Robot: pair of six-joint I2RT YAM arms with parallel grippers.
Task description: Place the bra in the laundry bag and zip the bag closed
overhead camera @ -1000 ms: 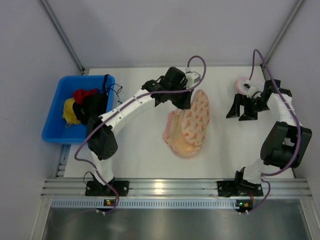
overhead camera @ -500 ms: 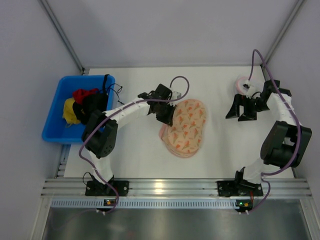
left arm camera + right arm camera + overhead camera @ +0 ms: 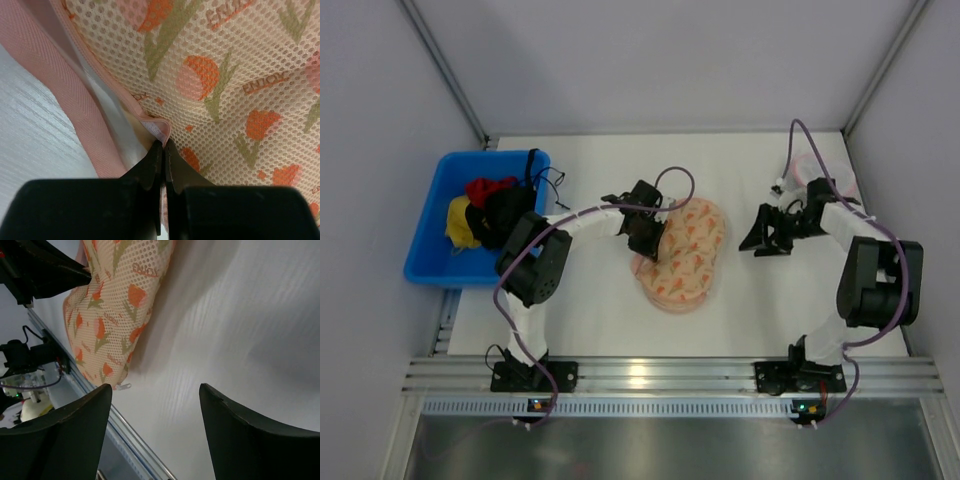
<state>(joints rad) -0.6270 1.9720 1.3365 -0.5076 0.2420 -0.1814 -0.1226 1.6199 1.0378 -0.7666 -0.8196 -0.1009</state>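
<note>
- One bag (image 3: 685, 255) lies in the middle of the table (image 3: 590, 305); the bra is not plainly seen, likely inside.
- Right gripper (image 3: 767, 236): spread, empty, near the bag but apart from it.
- Left gripper (image 3: 163, 145): pinching the bag's pink rim.
- Zipping step, I judge. Next, the right steadies the bag while the left draws along the rim.

Matt, perforated mesh-cloth laundry bag (image 3: 240, 60)
</note>
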